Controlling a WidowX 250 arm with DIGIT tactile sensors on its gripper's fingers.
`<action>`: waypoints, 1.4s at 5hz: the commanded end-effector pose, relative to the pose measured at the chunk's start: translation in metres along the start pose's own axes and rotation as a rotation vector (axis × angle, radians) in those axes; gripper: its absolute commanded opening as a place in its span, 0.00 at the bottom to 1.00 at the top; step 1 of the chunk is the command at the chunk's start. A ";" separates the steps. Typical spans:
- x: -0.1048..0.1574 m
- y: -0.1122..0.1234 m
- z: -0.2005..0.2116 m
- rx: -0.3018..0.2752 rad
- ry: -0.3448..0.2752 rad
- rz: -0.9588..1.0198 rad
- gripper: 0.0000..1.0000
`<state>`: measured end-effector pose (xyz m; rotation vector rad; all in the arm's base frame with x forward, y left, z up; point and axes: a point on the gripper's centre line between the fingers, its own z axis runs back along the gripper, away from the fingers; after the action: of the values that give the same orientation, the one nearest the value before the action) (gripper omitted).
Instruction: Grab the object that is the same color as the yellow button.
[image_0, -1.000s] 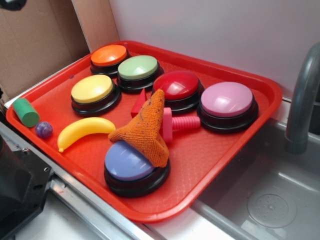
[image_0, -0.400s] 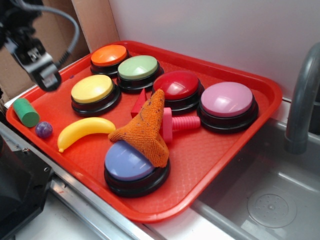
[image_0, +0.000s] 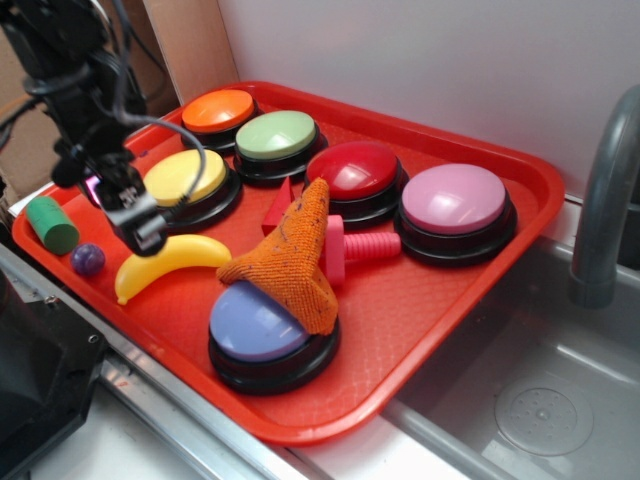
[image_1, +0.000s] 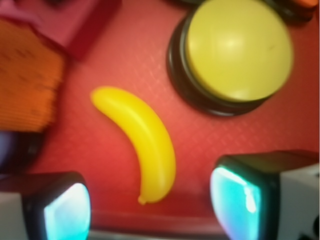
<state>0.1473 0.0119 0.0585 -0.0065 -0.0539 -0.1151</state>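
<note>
Gripper (image_1: 150, 210) released, its 2 fingers (image_1: 240, 197) spread either side of the yellow toy banana (image_1: 142, 142), which lies on the red tray (image_0: 420, 300) near the yellow button (image_1: 237, 50).

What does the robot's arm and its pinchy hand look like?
The arm is black and blocky, with a dark cable looping beside it. The gripper has two chunky fingers with black edges, pale grey sides and glossy pads that shine turquoise in the blurry wrist view. A small pink spot glows on the arm.
</note>
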 end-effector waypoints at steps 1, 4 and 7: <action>0.006 0.005 -0.034 -0.005 -0.027 -0.001 1.00; 0.007 0.000 -0.030 0.066 -0.034 0.082 0.00; 0.032 0.001 0.075 -0.013 -0.018 0.330 0.00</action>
<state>0.1694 0.0092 0.1272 -0.0303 -0.0283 0.2297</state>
